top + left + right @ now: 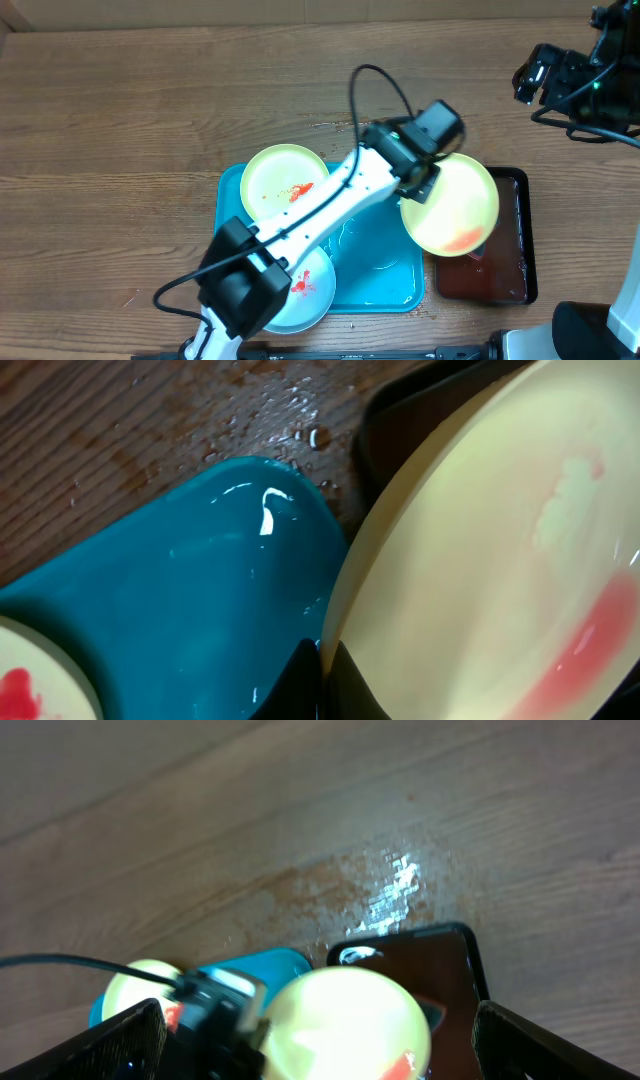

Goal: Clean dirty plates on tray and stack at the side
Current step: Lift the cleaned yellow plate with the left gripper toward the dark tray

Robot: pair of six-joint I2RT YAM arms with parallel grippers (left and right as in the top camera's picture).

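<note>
Table: brown wood-grain surface in every view; a plain brownish strip shows beyond its back edge.
Wet patch: droplets glint on the wood just behind the two trays.
Tray: turquoise, wet, lying flat near the front edge; long axis runs left to right in the overhead view.
Black tray: just beside the turquoise tray's right end, holding reddish-brown liquid; its long axis runs front to back.
Held plate: pale yellow-green, lifted above the gap between the trays and overhanging the black one, face up, red smear toward its near edge. Level or tilted — cannot tell.
Second yellow-green plate: on the tray's back-left corner, red smear at centre.
White plate: at the tray's front edge, partly under the arm, red spots showing.
Left gripper: clamped tight on the held plate's left rim.
Right gripper: jaws spread wide, holding nothing — raised at the back right, well apart from the plates.
</note>
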